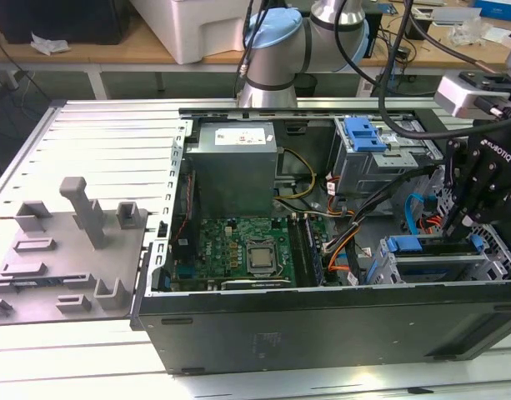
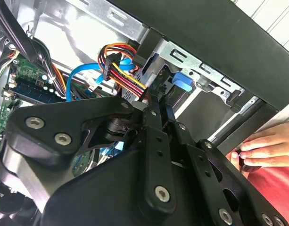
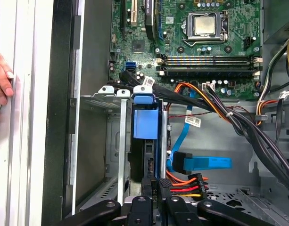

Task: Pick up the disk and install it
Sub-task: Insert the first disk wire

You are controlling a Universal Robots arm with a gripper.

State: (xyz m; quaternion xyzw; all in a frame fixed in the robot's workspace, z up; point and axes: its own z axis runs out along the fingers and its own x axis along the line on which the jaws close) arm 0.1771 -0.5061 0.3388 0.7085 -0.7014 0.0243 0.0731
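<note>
Hand (image 3: 152,186) of mine is clamped on the disk (image 3: 146,125), which stands on edge inside the drive cage (image 3: 117,101), straight toward twelve o'clock from my fingertips.

— Where do we see the disk (image 3: 146,123)?

— We find it standing on edge inside the metal drive cage (image 3: 119,141) of the open computer case (image 1: 322,325), slid in between the cage walls.

— What do we make out of it?

— Mostly its blue plastic carrier, with a blue tab at the end facing the motherboard (image 3: 201,42). In the exterior view we see the blue frame (image 1: 430,247) along the cage top.
</note>
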